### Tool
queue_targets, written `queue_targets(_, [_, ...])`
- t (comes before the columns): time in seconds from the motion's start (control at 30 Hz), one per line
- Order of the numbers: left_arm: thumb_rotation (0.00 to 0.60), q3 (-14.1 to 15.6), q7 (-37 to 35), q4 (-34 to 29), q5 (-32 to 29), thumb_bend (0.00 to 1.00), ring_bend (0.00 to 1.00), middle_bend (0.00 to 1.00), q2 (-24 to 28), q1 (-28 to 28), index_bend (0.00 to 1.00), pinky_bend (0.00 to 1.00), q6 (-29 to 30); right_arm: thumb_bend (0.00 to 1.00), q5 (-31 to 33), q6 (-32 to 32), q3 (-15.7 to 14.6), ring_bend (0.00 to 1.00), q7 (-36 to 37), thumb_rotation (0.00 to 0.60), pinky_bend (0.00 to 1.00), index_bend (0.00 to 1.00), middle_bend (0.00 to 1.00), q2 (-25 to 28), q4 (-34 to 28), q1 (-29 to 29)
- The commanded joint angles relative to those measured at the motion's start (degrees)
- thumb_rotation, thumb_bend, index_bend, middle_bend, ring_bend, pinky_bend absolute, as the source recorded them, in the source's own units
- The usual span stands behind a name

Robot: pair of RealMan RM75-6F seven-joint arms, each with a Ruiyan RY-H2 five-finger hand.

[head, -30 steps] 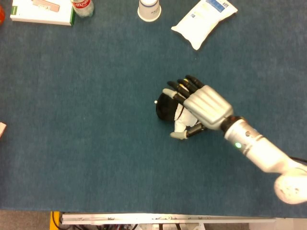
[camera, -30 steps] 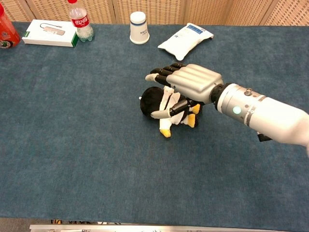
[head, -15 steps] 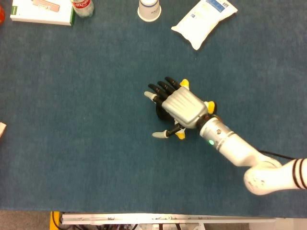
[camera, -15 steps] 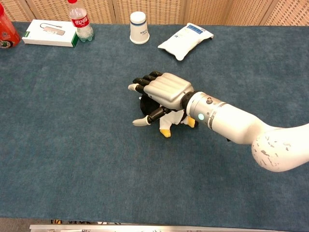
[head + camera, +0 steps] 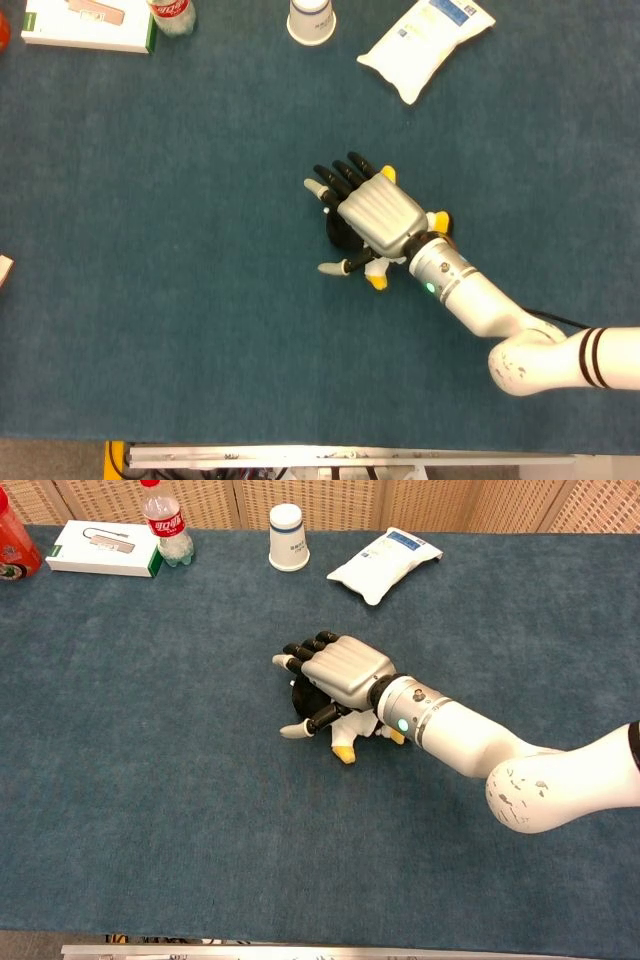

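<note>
Penguin toy under the right hand

Fingers (image 5: 300,650) of your right hand (image 5: 378,212) are draping over the penguin toy (image 5: 345,735) at frame centre — palm covering it, thumb splayed, grip not clearly closed. You are needing thumb under, then squeeze. Bottle (image 5: 165,525), upper left, is showing a red label — lettering unreadable.

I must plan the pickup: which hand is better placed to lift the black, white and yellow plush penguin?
The right hand: it lies over the plush penguin, fingers not closed around it. No left hand shows.
</note>
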Motion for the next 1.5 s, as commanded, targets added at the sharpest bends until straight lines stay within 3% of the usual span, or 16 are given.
queue_targets(0.03, [0.6,0.0,0.03,-0.05,0.06,0.34,0.19,0.24,0.02,-0.02,0.19,0.14,-0.02,0.0,-0.82,0.26,-0.61,0.0,0.41,0.067,0.0,0.0,0.0,0.21,-0.23,-0.37])
queue_targets(0.23, [0.6,0.01,0.01,-0.01,0.04,0.34,0.19,0.24,0.05,0.01,0.19,0.14,-0.1,0.0,-3.55,2.39,-1.82,0.0,1.62,0.069,0.0,0.0,0.0,3.09,-4.15,-1.93])
queue_targets(0.33, [0.6,0.02,0.12,-0.01,0.06,0.34,0.19,0.24,0.04,-0.06,0.19,0.14,-0.26,0.0,-3.91,3.03,-0.88,0.0,2.79,0.068,0.0,0.0,0.0,3.58,-5.12,-2.15])
queue_targets(0.67, [0.6,0.04,0.1,-0.07,0.01,0.34,0.19,0.24,0.11,0.08,0.19,0.14,-0.18,0.0,-0.84,0.75,2.55,0.0,1.59,0.068,0.0,0.0,0.0,-0.54,-2.26,0.83])
queue_targets(1.0, [0.6,0.04,-0.32,0.25,-0.04,0.34,0.19,0.24,0.2,0.25,0.19,0.14,-0.05,0.0,0.66,-0.25,1.8,0.0,-1.16,0.067,0.0,0.0,0.0,-3.62,0.73,2.3])
queue_targets(1.3, [0.6,0.09,-0.53,0.58,0.01,0.34,0.19,0.24,0.16,0.34,0.19,0.14,-0.06,0.0,-0.87,1.88,-0.72,0.0,-0.15,0.069,0.0,0.0,0.0,0.69,-4.3,-0.28])
queue_targets(1.5, [0.6,0.01,-0.46,0.49,0.11,0.34,0.19,0.24,0.13,0.19,0.19,0.14,-0.17,0.0,-2.43,3.64,-0.15,0.0,1.18,0.068,0.0,0.0,0.0,3.27,-7.77,-1.12])
